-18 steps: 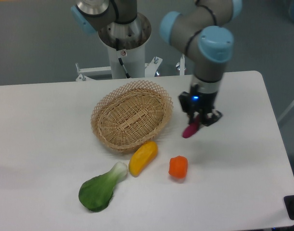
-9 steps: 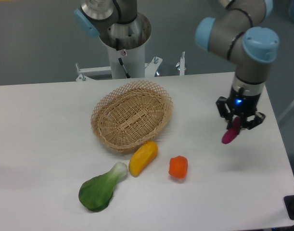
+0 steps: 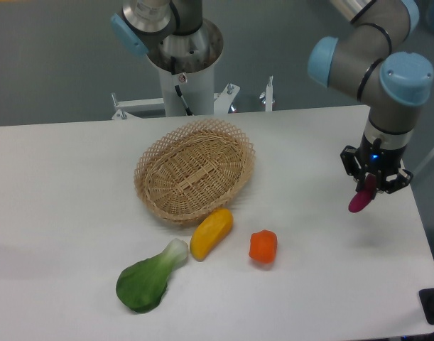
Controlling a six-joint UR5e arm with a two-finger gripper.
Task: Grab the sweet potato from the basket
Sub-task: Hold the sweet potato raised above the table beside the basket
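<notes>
Robot pincer (image 3: 373,183) clamped on the sweet potato (image 3: 361,197), which hangs tilted above the worktop's (image 3: 74,177) right edge, well clear of the basket (image 3: 194,170); picking appears done, judging by the empty basket.

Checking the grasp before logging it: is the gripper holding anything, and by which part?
Yes. The gripper holds the small dark magenta oblong sweet potato by its upper end; the lower end hangs free below the fingers, tilted, above the white table.
</notes>
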